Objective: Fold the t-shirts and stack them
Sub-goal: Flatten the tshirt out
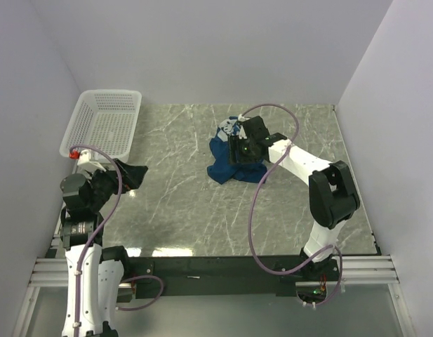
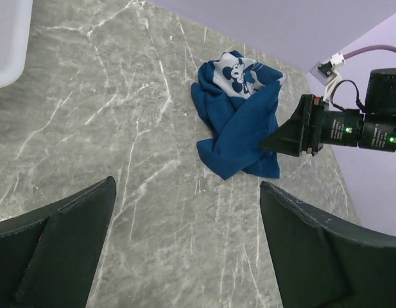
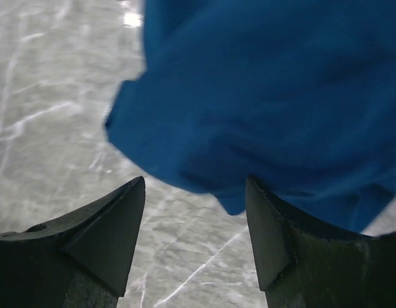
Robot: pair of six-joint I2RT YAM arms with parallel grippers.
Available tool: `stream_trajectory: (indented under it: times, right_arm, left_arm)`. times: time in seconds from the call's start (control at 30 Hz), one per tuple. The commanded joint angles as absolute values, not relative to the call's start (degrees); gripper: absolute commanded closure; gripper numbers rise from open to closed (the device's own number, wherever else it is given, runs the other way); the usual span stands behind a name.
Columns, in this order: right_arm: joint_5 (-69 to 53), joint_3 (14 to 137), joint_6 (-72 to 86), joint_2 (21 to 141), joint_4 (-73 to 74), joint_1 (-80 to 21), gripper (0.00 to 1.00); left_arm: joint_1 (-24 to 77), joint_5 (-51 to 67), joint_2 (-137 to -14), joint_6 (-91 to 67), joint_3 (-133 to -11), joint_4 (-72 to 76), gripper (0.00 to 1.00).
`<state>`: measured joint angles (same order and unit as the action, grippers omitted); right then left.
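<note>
Hovering over the crumpled navy t-shirt (image 1: 220,163) with my right gripper (image 3: 194,186), fingers apart.

The shirt lies bunched on the marbled table (image 1: 181,203), in its far half about mid-width, the pale cartoon print turned up at the far end. My right fingers stand spread at the cloth's edge, nothing pinched between them, marble showing in the gap. My left gripper (image 2: 188,183) hangs wide open near the white basket (image 1: 107,123), well apart from the shirt.

I list one white plastic mesh basket (image 1: 111,93), upright at the table's far left corner, close against the left wall. I also list one grey marble-patterned table top (image 1: 181,207); pale walls (image 1: 202,49) on three sides.
</note>
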<state>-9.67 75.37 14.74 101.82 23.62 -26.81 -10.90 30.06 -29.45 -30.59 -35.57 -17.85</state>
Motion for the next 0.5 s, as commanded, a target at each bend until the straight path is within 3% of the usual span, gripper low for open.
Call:
stream_trajectory:
  times: [0.0, 0.33, 0.43, 0.47]
  right_arm:
    - [-1.85, 75.06, 18.81, 100.54, 21.62, -27.07, 0.30]
    - [3.96, 76.46, 19.16, 105.20, 22.68, -27.42, 0.34]
    - [2.29, 77.87, 18.90, 106.61, 23.29, -27.33, 0.41]
    - [2.11, 78.13, 18.55, 106.79, 23.38, -27.33, 0.52]
  left_arm:
    - [-10.90, 30.85, -29.79, -29.09, -34.80, -15.73, 0.01]
    - [-10.81, 30.94, -28.48, -29.18, -34.63, -15.29, 0.01]
    - [-10.81, 30.94, -28.21, -29.18, -34.63, -15.38, 0.01]
    - [-10.81, 31.02, -28.21, -29.18, -34.63, -15.29, 0.01]
